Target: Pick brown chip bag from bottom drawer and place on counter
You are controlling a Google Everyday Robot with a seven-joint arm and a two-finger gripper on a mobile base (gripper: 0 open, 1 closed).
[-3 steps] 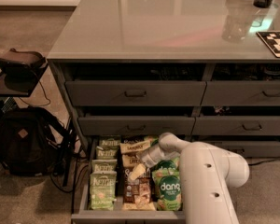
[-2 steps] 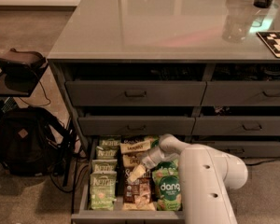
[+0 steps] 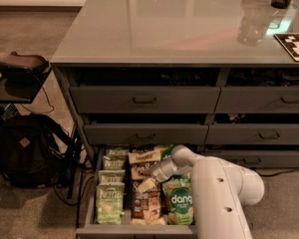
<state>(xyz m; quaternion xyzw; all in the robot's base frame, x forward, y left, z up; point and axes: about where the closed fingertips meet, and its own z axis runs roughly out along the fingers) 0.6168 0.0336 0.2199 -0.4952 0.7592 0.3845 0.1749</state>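
My gripper [image 3: 156,176], open or closed I cannot tell, sits low in the drawer's [image 3: 114,231] middle column at a brown bag [image 3: 145,186]; I'd pinch only its top edge, then lift straight clear of the drawer toward the counter [image 3: 179,29].

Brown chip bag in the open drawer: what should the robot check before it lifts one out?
1. Bottom drawer pulled open: ok.
2. Brown chip bag in view, middle row: ok.
3. Gripper down at that bag: ok.
4. Bag actually gripped: cannot tell.
5. Green dang bag beside it out of the way: cannot tell.
6. Counter has bare room near its front edge: ok.
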